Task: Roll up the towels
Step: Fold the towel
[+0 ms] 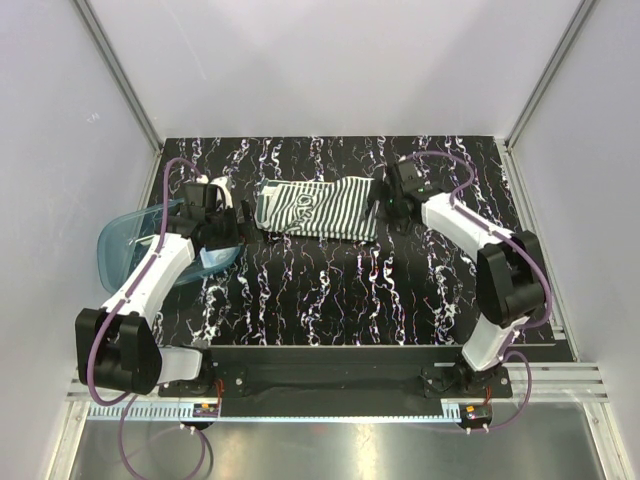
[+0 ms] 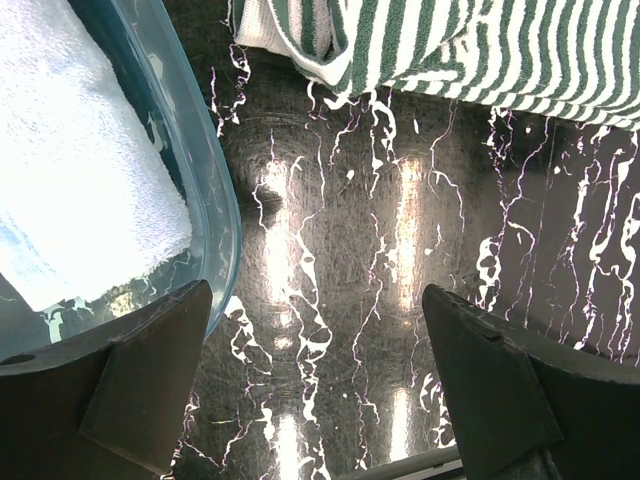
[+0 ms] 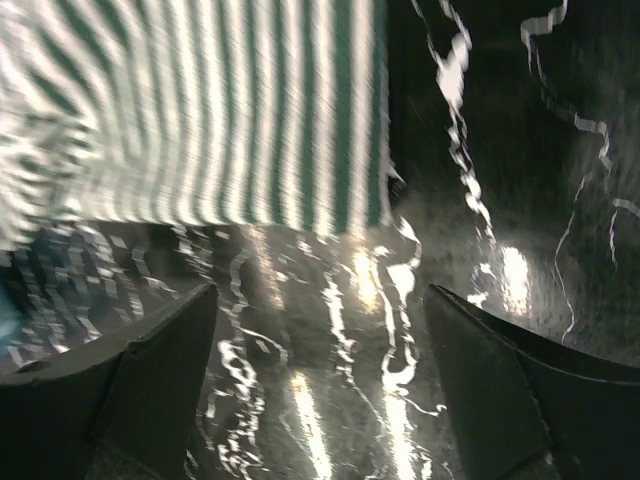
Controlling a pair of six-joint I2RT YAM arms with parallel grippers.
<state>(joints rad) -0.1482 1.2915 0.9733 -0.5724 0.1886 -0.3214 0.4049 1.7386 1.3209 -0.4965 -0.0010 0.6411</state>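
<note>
The striped towel [image 1: 318,208] lies spread on the black marbled table [image 1: 330,290], its white patterned patch towards the left. It fills the top of the left wrist view [image 2: 480,50] and shows blurred in the right wrist view [image 3: 200,110]. A pale towel [image 2: 80,170] rests inside the translucent blue tub [image 2: 215,200]. My left gripper [image 1: 228,218] hovers open between the tub and the striped towel's left end, with only table between its fingers [image 2: 320,370]. My right gripper [image 1: 383,205] is open just off the towel's right edge and holds nothing [image 3: 320,370].
The blue tub [image 1: 115,245] sits at the table's left edge, partly under the left arm. White walls with metal frame rails close in the table on three sides. Bare marbled table stretches from the towel to the arm bases.
</note>
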